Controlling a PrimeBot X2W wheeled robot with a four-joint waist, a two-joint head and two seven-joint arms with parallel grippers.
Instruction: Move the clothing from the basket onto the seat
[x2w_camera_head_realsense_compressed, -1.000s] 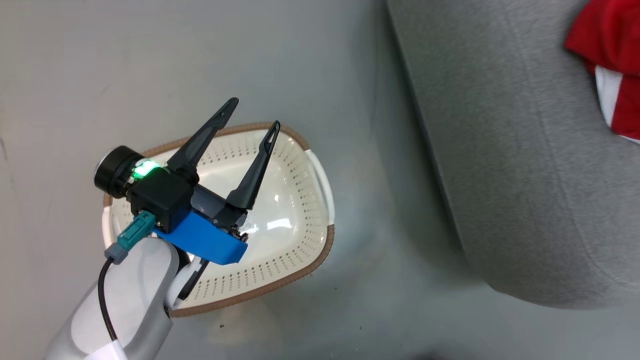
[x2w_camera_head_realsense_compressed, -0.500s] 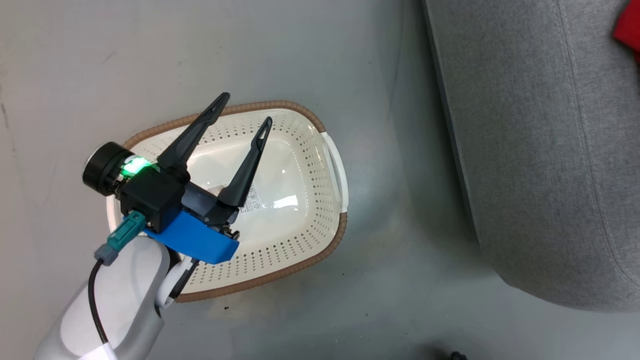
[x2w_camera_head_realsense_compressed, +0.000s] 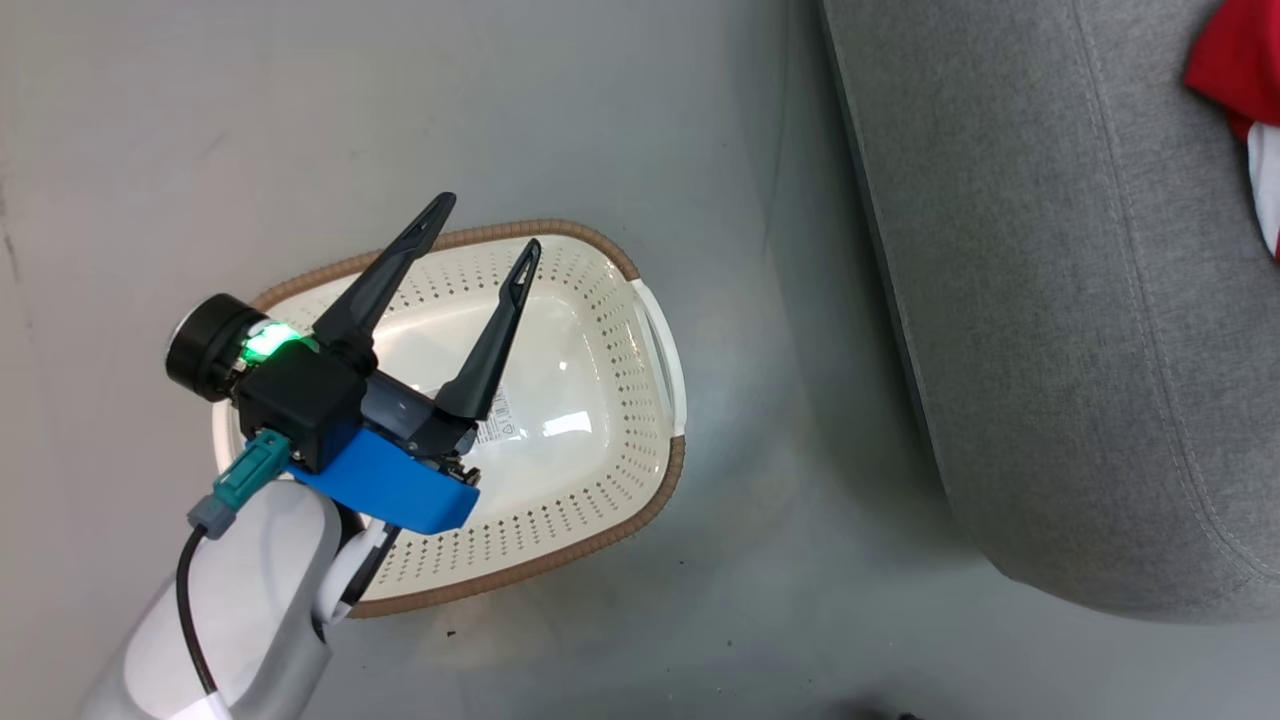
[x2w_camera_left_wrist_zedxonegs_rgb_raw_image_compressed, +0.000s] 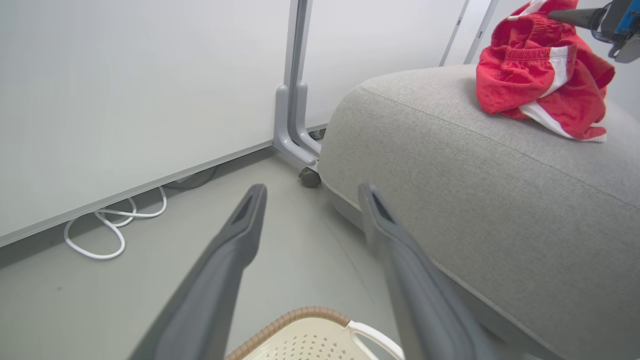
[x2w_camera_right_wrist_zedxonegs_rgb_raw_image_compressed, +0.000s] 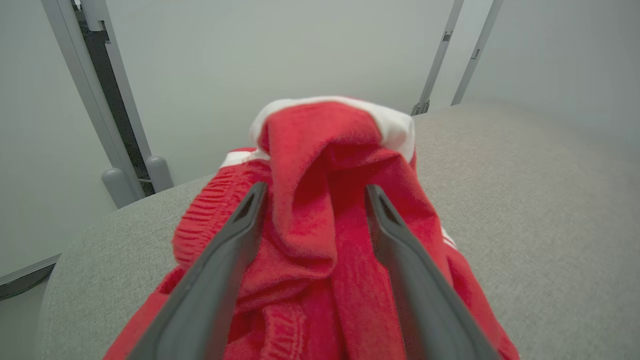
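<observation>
I take the seat (x2w_camera_head_realsense_compressed: 1050, 300) as my reference. The clothing (x2w_camera_left_wrist_zedxonegs_rgb_raw_image_compressed: 540, 85) lies on top of the seat in a bunched red heap with white stripes and a ribbed waistband, set back from the seat's rounded corner. In the head view I catch just a red and white edge of it on the seat, far from the seat's front edge.

My right gripper (x2w_camera_right_wrist_zedxonegs_rgb_raw_image_compressed: 312, 192) is over the seat, right at that heap. Its two dark fingers (x2w_camera_right_wrist_zedxonegs_rgb_raw_image_compressed: 235, 235) stand spread wide, released, and a raised fold of the red cloth sits in the gap between them. I cannot tell whether either finger touches the cloth. From the left wrist view I see one of its fingers reaching in at the top of the heap.

The basket (x2w_camera_head_realsense_compressed: 590, 545) stands on the floor (x2w_camera_head_realsense_compressed: 700, 120) off the seat, near the seat's rounded corner and apart from it, with a strip of floor between them. Its smooth cream bottom shows, with a barcode sticker (x2w_camera_head_realsense_compressed: 497, 412) on it.

My left gripper (x2w_camera_head_realsense_compressed: 487, 225) is off the seat as well, hanging over the basket with its fingers wide apart and nothing between them. Its tips point out past the basket's brown rim.

Beyond the seat's corner stand pale partition panels (x2w_camera_left_wrist_zedxonegs_rgb_raw_image_compressed: 125, 90). One panel foot with a castor (x2w_camera_left_wrist_zedxonegs_rgb_raw_image_compressed: 305, 175) sits just beside the seat, and farther from the seat a white cable (x2w_camera_left_wrist_zedxonegs_rgb_raw_image_compressed: 115, 220) loops on the floor along the panel base.
</observation>
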